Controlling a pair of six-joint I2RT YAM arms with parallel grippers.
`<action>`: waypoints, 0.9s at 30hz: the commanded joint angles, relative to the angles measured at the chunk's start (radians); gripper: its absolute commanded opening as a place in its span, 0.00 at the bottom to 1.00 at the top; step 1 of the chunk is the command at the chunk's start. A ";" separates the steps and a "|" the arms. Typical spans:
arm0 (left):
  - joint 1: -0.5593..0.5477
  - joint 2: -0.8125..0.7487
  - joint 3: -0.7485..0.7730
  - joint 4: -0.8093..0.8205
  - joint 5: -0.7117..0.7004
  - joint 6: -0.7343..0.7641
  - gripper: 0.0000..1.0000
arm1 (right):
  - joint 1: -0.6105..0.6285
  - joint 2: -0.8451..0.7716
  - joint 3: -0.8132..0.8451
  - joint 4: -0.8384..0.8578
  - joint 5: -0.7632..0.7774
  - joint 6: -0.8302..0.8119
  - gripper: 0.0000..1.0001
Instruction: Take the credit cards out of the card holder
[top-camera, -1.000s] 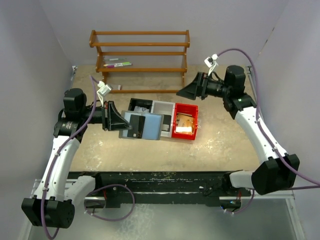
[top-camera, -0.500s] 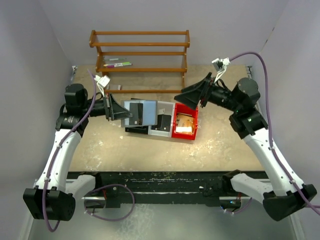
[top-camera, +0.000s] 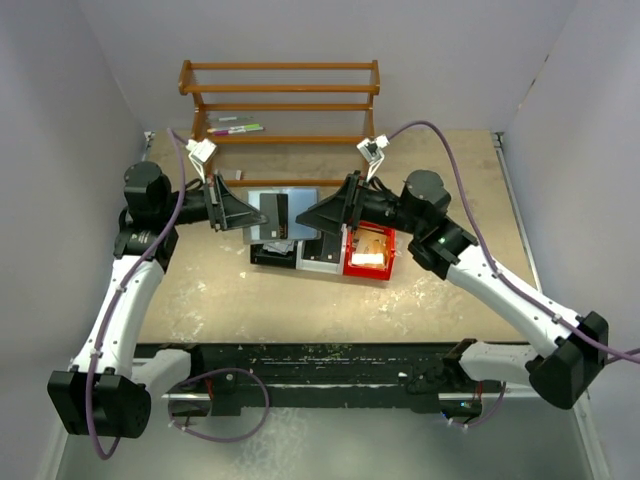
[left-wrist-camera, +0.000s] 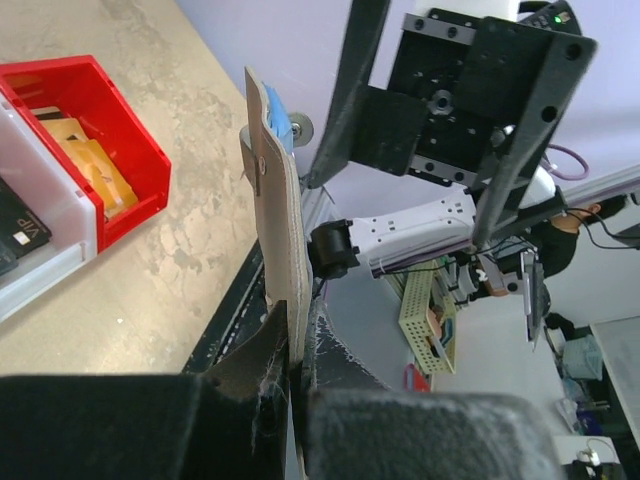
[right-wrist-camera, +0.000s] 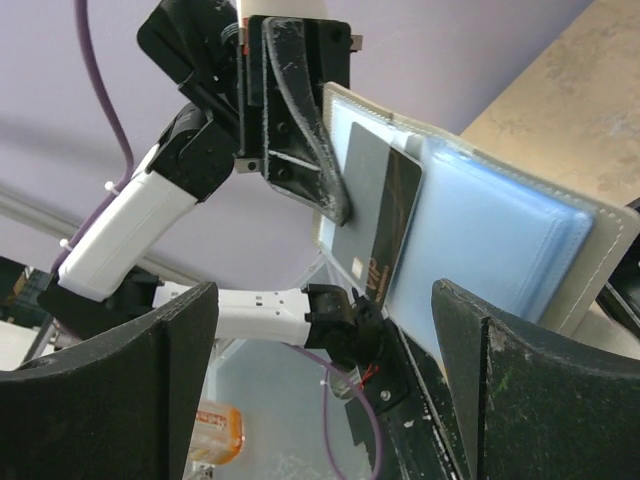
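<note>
Left jaws clamped on raised card holder (right-wrist-camera: 490, 230), right jaws wide, levelled opposite

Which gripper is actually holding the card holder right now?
The left gripper: its jaws are shut on one edge of the open card holder, held up in the air. The right gripper stands open facing it, gripping nothing.

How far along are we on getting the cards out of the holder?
Done: the left tool holds the card holder lifted and open; a black card lies in the white bin, possibly one taken out. In hand: the open right tool faces a dark card in the holder, not touching it. Left: grip that card and pull it out.
</note>
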 joint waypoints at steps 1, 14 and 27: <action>0.006 -0.012 -0.013 0.118 0.065 -0.071 0.00 | 0.014 0.020 -0.004 0.166 -0.001 0.060 0.86; 0.006 -0.027 -0.036 0.182 0.103 -0.126 0.00 | 0.042 0.108 -0.061 0.309 -0.026 0.129 0.71; 0.006 -0.044 -0.050 0.202 0.116 -0.147 0.00 | 0.063 0.163 -0.135 0.607 -0.085 0.290 0.42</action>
